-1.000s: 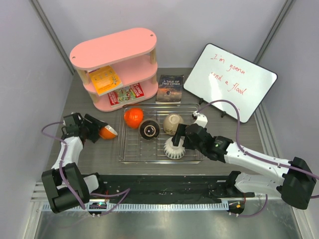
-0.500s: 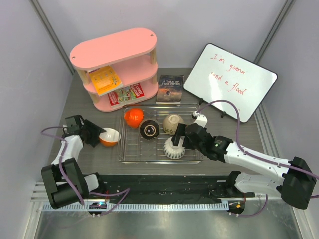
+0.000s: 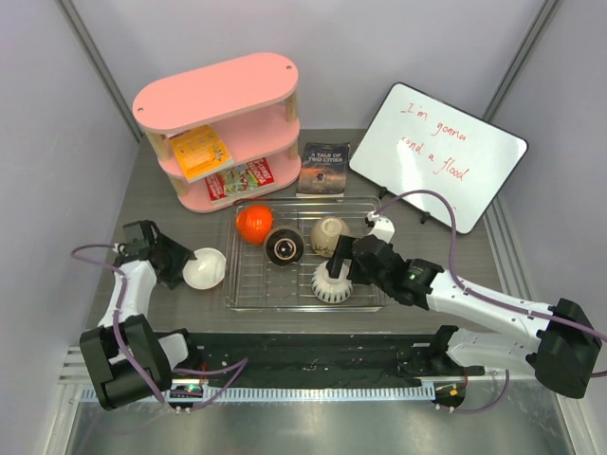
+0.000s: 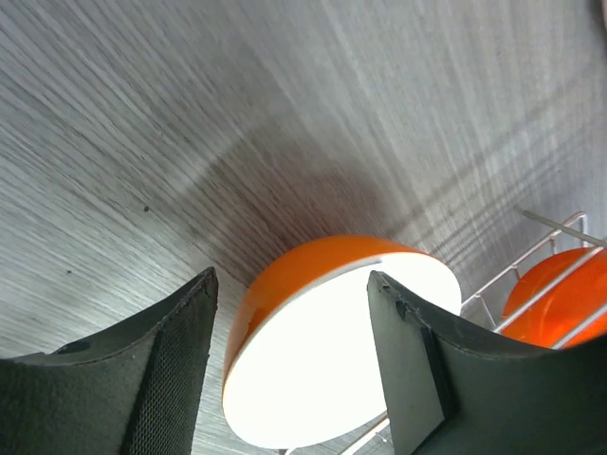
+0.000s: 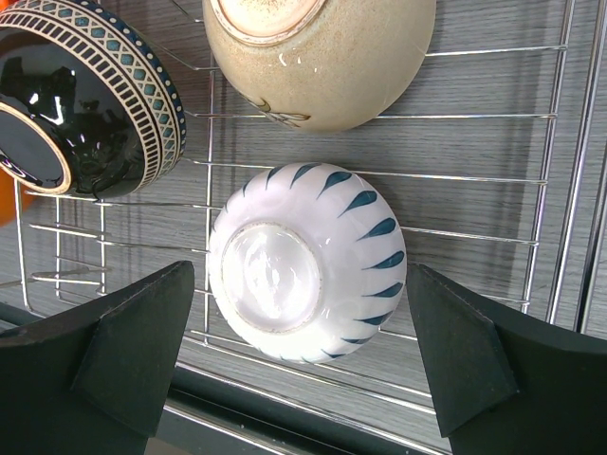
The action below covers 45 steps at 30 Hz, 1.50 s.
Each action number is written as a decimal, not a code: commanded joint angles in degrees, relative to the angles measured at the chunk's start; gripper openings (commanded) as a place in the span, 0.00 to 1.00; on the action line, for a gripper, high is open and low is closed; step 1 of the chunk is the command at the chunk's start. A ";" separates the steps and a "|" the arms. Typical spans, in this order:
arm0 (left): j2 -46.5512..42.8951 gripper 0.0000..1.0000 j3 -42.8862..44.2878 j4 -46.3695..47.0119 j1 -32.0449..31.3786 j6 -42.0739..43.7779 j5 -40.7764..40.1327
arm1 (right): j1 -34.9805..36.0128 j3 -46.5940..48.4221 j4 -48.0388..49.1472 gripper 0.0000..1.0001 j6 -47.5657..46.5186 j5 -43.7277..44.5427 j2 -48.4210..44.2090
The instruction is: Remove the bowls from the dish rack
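An orange bowl (image 3: 205, 268) (image 4: 285, 275) with a white inside rests on the table just left of the dish rack (image 3: 248, 284) (image 5: 474, 178), opening upward. My left gripper (image 3: 187, 264) (image 4: 292, 280) is open astride its near wall, one finger outside with a sliver of table showing, the other over the inside. In the rack are a second orange bowl (image 3: 254, 224) (image 4: 560, 303), a dark patterned bowl (image 3: 284, 246) (image 5: 85, 104), a beige bowl (image 3: 329, 232) (image 5: 322, 57) and an upturned white bowl (image 3: 332, 282) (image 5: 303, 261). My right gripper (image 3: 339, 268) (image 5: 300, 275) stands open, a finger close on each side of the white bowl.
A pink oval shelf unit (image 3: 218, 123) stands at the back left, a book (image 3: 325, 169) lies behind the rack, and a whiteboard (image 3: 436, 156) leans at the back right. A small white part of my right arm shows at the rack's back right corner.
The orange bowl at my left gripper has turned from tipped on its side to white inside up and shifted slightly nearer. The left gripper moved a little with it. The right arm has stayed still.
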 commanded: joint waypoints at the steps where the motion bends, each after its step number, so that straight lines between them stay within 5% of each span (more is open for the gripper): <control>1: -2.39 0.63 3.16 -1.86 0.29 1.75 -1.75 | -0.22 -0.42 2.15 1.00 0.36 -0.04 -0.01; 18: 3.76 0.16 2.89 0.25 0.02 2.45 1.77 | -0.13 -0.51 2.15 1.00 0.27 0.05 -0.10; 21: 4.47 0.01 3.16 0.34 -0.15 2.54 1.42 | -0.22 -0.69 2.06 1.00 0.36 0.22 -0.54; 37: 0.86 0.01 5.88 -4.41 -0.06 1.22 -9.74 | -0.22 -1.13 2.06 1.00 0.27 0.40 -0.72; 45: 3.68 0.16 6.76 -4.15 0.02 1.57 -8.25 | -0.13 -1.39 2.06 1.00 0.36 0.22 -1.33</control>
